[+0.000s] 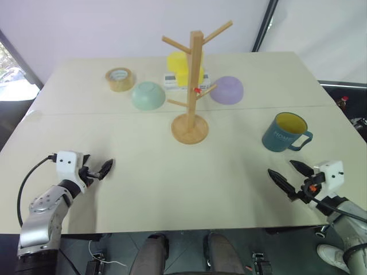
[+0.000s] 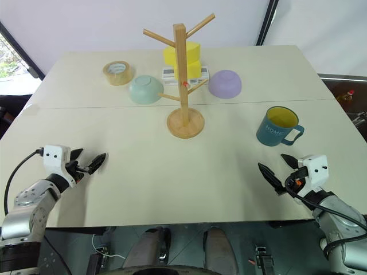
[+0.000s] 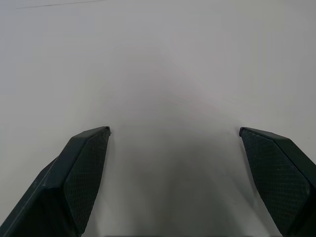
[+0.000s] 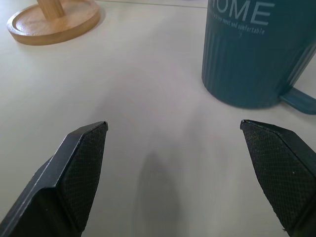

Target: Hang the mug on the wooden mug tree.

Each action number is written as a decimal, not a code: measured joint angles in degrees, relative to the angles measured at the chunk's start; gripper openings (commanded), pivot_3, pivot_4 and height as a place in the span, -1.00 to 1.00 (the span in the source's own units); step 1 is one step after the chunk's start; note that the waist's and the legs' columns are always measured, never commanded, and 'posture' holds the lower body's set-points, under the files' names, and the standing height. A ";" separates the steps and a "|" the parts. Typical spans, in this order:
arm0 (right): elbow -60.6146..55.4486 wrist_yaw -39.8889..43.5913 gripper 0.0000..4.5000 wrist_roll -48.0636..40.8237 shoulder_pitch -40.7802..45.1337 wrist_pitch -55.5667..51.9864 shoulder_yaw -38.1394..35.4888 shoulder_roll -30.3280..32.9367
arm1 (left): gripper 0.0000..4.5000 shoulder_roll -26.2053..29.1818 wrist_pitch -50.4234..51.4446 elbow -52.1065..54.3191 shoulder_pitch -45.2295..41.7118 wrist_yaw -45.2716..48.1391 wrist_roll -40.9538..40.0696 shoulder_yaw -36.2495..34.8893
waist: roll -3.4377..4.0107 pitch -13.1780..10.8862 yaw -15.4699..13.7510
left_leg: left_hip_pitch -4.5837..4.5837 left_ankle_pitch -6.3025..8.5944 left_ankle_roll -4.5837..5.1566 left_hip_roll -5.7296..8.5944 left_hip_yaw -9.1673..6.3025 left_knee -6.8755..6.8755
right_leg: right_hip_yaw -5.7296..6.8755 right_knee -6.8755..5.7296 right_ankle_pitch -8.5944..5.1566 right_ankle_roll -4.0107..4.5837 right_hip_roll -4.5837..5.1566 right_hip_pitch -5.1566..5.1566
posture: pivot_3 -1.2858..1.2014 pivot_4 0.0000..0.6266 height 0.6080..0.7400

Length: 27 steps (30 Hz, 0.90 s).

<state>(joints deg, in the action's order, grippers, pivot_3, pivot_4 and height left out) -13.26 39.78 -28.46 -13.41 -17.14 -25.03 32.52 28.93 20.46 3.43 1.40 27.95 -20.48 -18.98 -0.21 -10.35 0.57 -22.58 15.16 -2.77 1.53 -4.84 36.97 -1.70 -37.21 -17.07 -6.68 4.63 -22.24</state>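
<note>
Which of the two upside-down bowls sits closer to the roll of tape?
The mint-green bowl; it lies just beside the tan tape roll, while the lilac bowl sits beyond the wooden mug tree.

Cream table (image 1: 143,172) with centre seam, white wall (image 1: 114,28) behind, dark post (image 1: 265,26), window (image 1: 11,74)

Cream table (image 1: 143,172) carrying mug tree (image 1: 192,86) mid, mug (image 1: 285,133) right edge, tape roll (image 1: 120,79), two bowls (image 1: 148,95) sitting far side.

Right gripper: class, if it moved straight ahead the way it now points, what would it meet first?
Probably the mug. The open right gripper aims at bare table just beside it, so it might brush the mug's side or slip past towards the wooden mug tree.
</note>
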 measured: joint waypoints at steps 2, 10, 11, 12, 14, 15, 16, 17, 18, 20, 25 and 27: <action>0.01 0.02 0.99 0.00 0.01 0.00 0.00 0.00 | 1.00 0.01 0.02 0.00 -0.09 -0.04 0.05 0.00 | 0.00 0.00 0.00 | 0.00 0.00 0.00 0.00 0.00 0.00 | 0.00 0.00 0.00 0.00 0.00 0.00 | 0.03 -0.52 1.00; 0.03 0.06 0.99 0.01 0.08 0.01 0.02 0.00 | 1.00 0.02 0.01 -0.34 -1.52 -0.40 -0.01 -0.23 | 0.00 0.00 0.02 | 0.00 0.00 0.00 0.00 0.01 0.01 | 0.00 0.00 0.01 -0.01 -0.01 0.01 | 0.03 -0.52 1.00; 0.03 0.05 0.99 0.02 0.07 0.01 0.02 0.00 | 1.00 0.02 -0.01 -0.34 -1.52 -0.36 0.04 -0.19 | 0.00 0.00 0.07 | 0.00 0.00 0.00 0.00 0.01 0.01 | 0.00 0.00 0.01 -0.01 -0.01 0.00 | 0.03 -0.52 1.00; 0.03 0.04 0.99 0.02 0.07 0.00 0.02 -0.01 | 1.00 0.02 -0.02 -0.34 -1.52 -0.33 0.04 -0.18 | 0.00 0.00 0.07 | 0.00 0.00 0.00 0.00 0.01 0.00 | 0.00 0.00 0.01 -0.01 -0.02 0.00 | 0.03 -0.52 1.00; 0.02 -0.05 0.99 0.00 -0.01 0.00 0.02 -0.01 | 1.00 0.02 -0.40 -0.32 -1.50 0.21 0.12 0.00 | 0.00 0.00 0.02 | 0.00 0.00 0.00 0.00 0.01 0.00 | 0.00 -0.01 0.01 -0.01 -0.02 0.00 | 0.03 -0.52 1.00; -0.01 -0.12 0.99 0.00 -0.12 -0.04 0.03 -0.05 | 1.00 0.02 -0.93 -0.17 -1.42 0.66 0.14 0.30 | 0.00 0.00 0.01 | 0.01 0.00 0.00 0.00 0.01 0.01 | 0.00 -0.01 0.01 -0.01 -0.02 0.00 | 0.03 -0.52 1.00; -0.04 -0.23 0.99 0.00 -0.30 -0.09 0.02 -0.13 | 1.00 0.02 -1.30 0.19 -1.28 1.14 0.13 0.56 | 0.00 0.00 0.01 | 0.01 0.00 0.00 0.00 0.01 0.01 | 0.00 -0.01 0.01 -0.01 -0.02 0.01 | 0.03 -0.52 1.00; -0.11 -0.35 0.99 0.00 -0.60 -0.16 0.02 -0.18 | 1.00 0.01 -1.77 0.57 -1.20 1.79 0.12 1.03 | 0.00 0.00 -0.01 | 0.00 0.00 0.00 0.00 0.01 0.01 | 0.00 -0.01 0.01 -0.01 0.00 0.02 | 0.03 -0.52 1.00; -0.24 -0.54 0.99 0.00 -0.97 -0.30 0.03 -0.27 | 1.00 -0.15 -2.31 1.31 -1.11 2.41 0.05 1.71 | 0.00 0.00 -0.10 | 0.00 0.00 0.00 0.01 0.01 0.01 | 0.00 0.00 0.00 0.00 0.01 0.02 | 0.03 -0.52 1.00; -1.28 -1.41 0.99 0.00 -1.97 -0.84 0.01 -0.56 | 1.00 -1.06 -3.37 2.87 -1.29 4.14 -0.31 3.42 | 0.00 0.00 -0.28 | 0.00 0.00 0.00 0.02 0.01 0.02 | 0.00 0.00 0.00 0.00 0.02 0.03 | 0.03 -0.52 1.00; -5.51 -4.15 0.99 -1.23 -5.54 -1.31 -3.10 -2.06 | 1.00 -1.35 -3.57 6.29 -3.84 10.87 -1.53 10.45 | 0.03 0.01 -0.86 | 0.00 0.00 0.00 0.01 0.01 0.02 | 0.00 0.00 0.00 0.00 -0.03 0.02 | 0.03 -0.52 1.00; -7.70 -5.55 0.99 -2.04 -6.92 -1.34 -4.64 -2.77 | 1.00 -0.78 -3.47 7.62 -4.79 14.50 -2.29 13.43 | 0.03 0.02 -0.94 | 0.00 0.00 0.00 0.00 0.03 0.01 | 0.00 0.00 -0.01 0.02 -0.05 0.02 | 0.03 -0.52 1.00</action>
<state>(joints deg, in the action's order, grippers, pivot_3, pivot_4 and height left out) -20.97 34.23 -30.50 -20.33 -18.47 -29.67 29.75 28.15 16.99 11.04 -3.39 42.45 -22.77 -5.55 -0.18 -10.33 -0.37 -22.58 15.16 -2.77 1.53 -4.81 36.98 -1.70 -37.20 -17.08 -6.66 4.58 -22.22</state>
